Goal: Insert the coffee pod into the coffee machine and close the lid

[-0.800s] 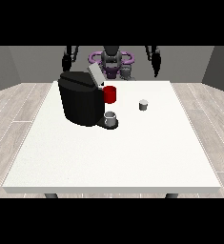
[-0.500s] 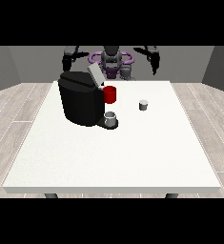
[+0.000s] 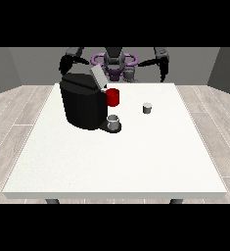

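A black coffee machine (image 3: 82, 103) stands on the white table (image 3: 136, 157) at the view's left, its grey lid (image 3: 98, 77) tilted up and open. A red part (image 3: 113, 97) sticks out on its side facing the pod. A small grey cup (image 3: 114, 122) sits on its drip tray. The small grey coffee pod (image 3: 147, 108) stands upright on the table, right of the machine. The hand at the view's right (image 3: 162, 74) hangs beyond the table's far edge, well behind the pod. Behind the machine's top, the hand at the view's left (image 3: 63, 65) is partly hidden.
The robot's torso (image 3: 114, 63) with purple rings stands behind the table's far edge. Grey walls and a wood floor surround the table.
Both arms have swung outward from the robot's sides. The hand at the view's right now sits lower, near the table's far edge. Pod and machine have not moved.
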